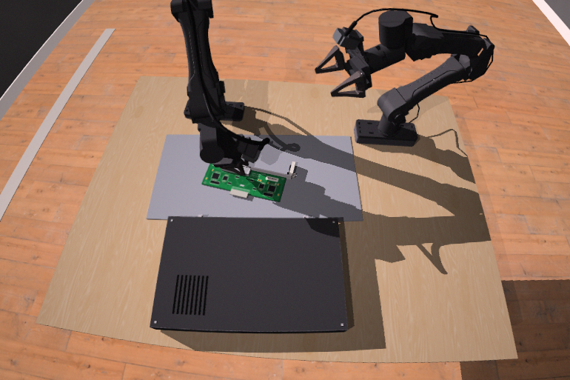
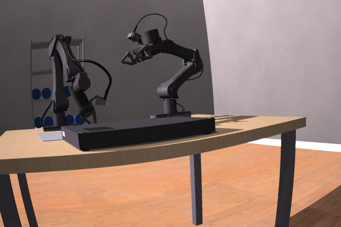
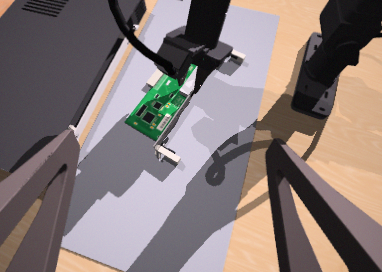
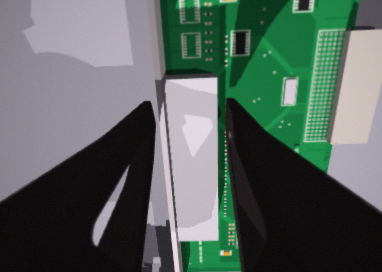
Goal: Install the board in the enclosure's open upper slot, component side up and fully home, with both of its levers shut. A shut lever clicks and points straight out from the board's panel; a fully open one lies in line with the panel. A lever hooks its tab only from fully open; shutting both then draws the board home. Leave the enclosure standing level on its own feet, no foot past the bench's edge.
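Observation:
The green board [image 1: 243,182] lies component side up on the grey mat [image 1: 322,182], behind the black enclosure [image 1: 250,274]. My right gripper [image 1: 241,168] is low over the board's panel edge. In the right wrist view its fingers straddle a white block [image 4: 192,159] on that edge, with narrow gaps on both sides, so it is open. A white lever [image 1: 292,169] sticks out at one end of the panel. My left gripper [image 1: 340,75] is wide open and empty, high above the table's far side. The board also shows in the left wrist view [image 3: 157,109].
The enclosure [image 2: 137,130] stands flat on the bench, back from the front edge. The left arm's base [image 1: 386,131] sits past the mat's far corner. A white connector [image 4: 350,84] sits on the board's opposite edge.

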Tool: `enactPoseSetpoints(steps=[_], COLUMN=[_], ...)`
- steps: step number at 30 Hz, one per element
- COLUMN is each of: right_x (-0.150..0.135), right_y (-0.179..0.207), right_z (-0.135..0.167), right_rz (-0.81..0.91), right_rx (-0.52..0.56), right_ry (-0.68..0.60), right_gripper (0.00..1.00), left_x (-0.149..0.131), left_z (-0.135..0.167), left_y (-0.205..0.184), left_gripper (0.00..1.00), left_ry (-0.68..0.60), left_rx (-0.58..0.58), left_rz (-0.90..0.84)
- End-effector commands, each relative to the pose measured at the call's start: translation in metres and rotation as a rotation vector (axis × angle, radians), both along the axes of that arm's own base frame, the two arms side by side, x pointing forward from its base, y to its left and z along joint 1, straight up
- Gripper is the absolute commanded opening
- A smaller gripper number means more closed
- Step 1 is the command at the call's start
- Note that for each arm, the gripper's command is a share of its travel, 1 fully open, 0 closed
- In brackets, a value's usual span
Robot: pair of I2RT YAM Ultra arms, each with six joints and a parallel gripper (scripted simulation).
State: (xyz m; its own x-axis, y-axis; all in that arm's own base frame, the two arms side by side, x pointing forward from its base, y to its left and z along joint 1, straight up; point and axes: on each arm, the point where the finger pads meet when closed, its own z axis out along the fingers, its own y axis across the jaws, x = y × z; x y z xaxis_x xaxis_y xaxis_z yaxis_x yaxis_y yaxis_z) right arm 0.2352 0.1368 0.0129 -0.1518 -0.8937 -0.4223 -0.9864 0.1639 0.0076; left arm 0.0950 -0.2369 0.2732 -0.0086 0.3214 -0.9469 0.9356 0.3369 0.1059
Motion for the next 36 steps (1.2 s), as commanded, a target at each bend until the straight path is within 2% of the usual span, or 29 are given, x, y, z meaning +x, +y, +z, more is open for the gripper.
enactPoseSetpoints(steps=[1,2,4,5,7,13,14,15,19,20,21,29,36], right_x=[-0.003,-0.003,0.000,0.000,0.000,-0.002,-0.002,-0.002,-0.002,-0.002,-0.003,0.001,0.013], right_y=[0.001,0.001,0.002,0.002,0.002,0.001,0.001,0.001,0.001,0.001,0.000,0.002,0.015], right_z=[-0.002,-0.002,-0.003,-0.003,-0.003,-0.004,-0.004,-0.004,-0.004,-0.004,-0.001,0.051,0.046], right_rz=[0.004,0.004,0.005,0.005,0.005,0.006,0.006,0.006,0.006,0.006,0.006,0.007,-0.025], right_rx=[0.005,0.005,0.006,0.006,0.006,0.003,0.003,0.003,0.003,0.003,0.002,0.015,0.009], right_ry=[0.006,0.006,0.002,0.002,0.002,0.013,0.014,0.014,0.014,0.014,0.017,-0.002,-0.002], right_gripper=[0.35,0.30,0.30,0.26,0.26,0.18,0.06,0.00,0.00,0.11,0.18,0.18,0.18], left_x=[-0.003,-0.003,-0.003,-0.003,-0.003,-0.003,-0.003,-0.003,-0.003,-0.003,-0.003,-0.003,-0.003], left_z=[0.018,0.018,0.018,0.018,0.018,0.018,0.018,0.018,0.018,0.018,0.018,0.018,0.018], left_y=[0.005,0.005,0.005,0.005,0.005,0.005,0.005,0.005,0.005,0.005,0.005,0.005,0.005], left_gripper=[1.00,1.00,1.00,1.00,1.00,1.00,1.00,1.00,1.00,1.00,1.00,1.00,1.00], left_ry=[-0.013,-0.013,-0.013,-0.013,-0.013,-0.013,-0.013,-0.013,-0.013,-0.013,-0.013,-0.013,-0.013], left_rx=[-0.044,-0.044,-0.044,-0.044,-0.044,-0.044,-0.044,-0.044,-0.044,-0.044,-0.044,-0.044,-0.044], left_rz=[0.002,0.002,0.002,0.002,0.002,0.002,0.002,0.002,0.002,0.002,0.002,0.002,0.002])
